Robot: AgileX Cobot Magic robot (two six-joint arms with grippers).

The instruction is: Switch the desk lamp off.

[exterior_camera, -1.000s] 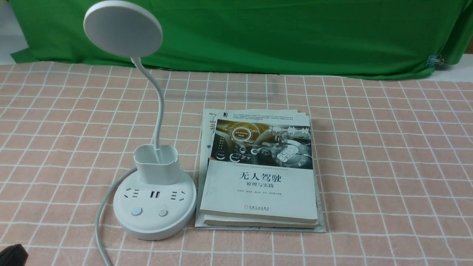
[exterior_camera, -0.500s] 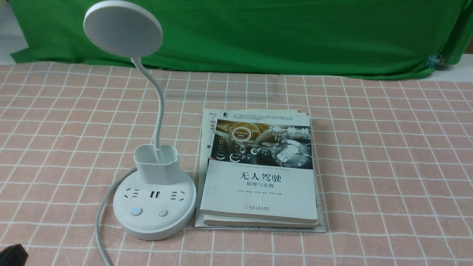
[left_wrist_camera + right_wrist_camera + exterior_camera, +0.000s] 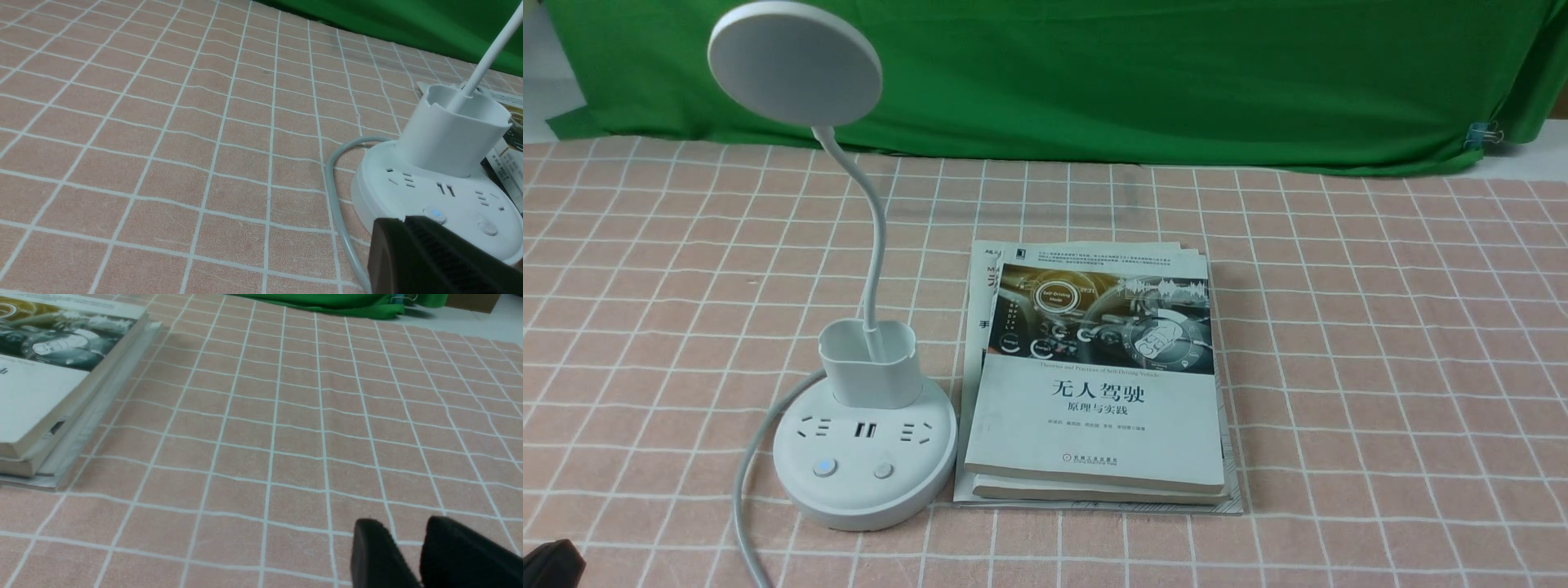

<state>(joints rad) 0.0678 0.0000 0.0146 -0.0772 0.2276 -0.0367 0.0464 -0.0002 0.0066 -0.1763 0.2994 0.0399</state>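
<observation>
Standing on the table, the desk lamp had its round base just beside a stack of books and its disc head raised on a thin curved neck. That neck rose out of the cup-shaped holder, which held nothing else that could be seen. On the base, the button nearer the cord glowed blue; the other button was unlit.

A dark corner of the left gripper showed, low over the table just in front of the base's buttons; its jaws were together, holding nothing. The right gripper hung over bare checked cloth, well apart from the books and farther still from the lamp, its jaws a narrow gap apart and holding nothing.
</observation>
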